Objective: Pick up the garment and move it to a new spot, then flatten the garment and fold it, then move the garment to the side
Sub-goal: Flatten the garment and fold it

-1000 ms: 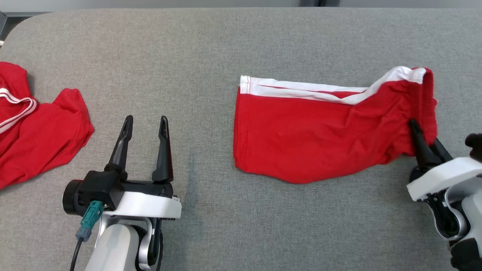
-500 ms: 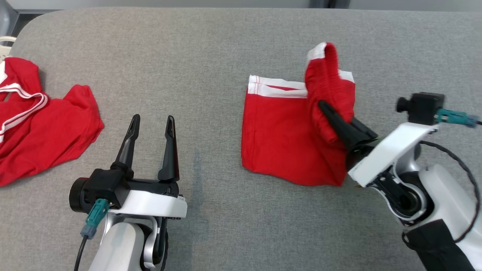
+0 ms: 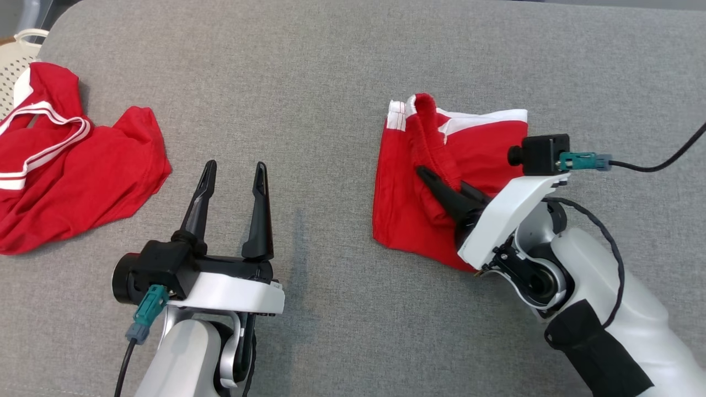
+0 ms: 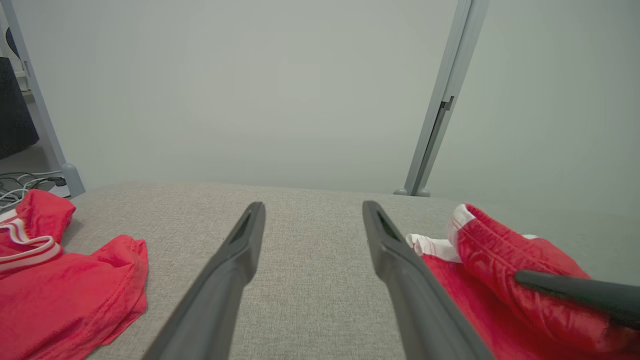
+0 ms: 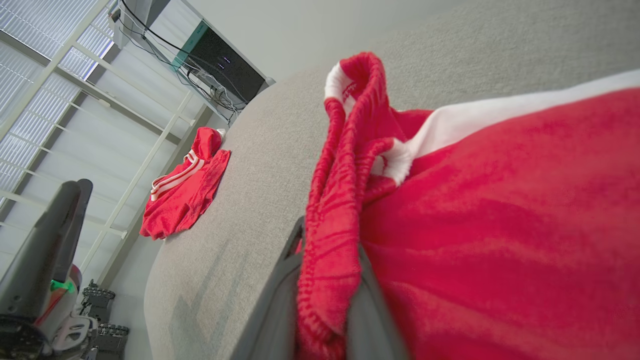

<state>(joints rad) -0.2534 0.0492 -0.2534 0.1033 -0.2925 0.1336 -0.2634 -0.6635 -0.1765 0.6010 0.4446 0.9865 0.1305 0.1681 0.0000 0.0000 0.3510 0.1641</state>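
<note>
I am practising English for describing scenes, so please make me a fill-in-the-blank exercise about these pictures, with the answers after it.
The right gripper pinches the waistband of the ____ shorts.
The left gripper holds ____.
The other garment lies on the robot's ____ side.
The table cover is ____.
Answers: red; nothing; left; grey.

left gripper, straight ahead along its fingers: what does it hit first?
Probably nothing: left gripper points across bare grey table, between the crumpled red garment and the folded red shorts. Height above the cloth is unclear.
</note>
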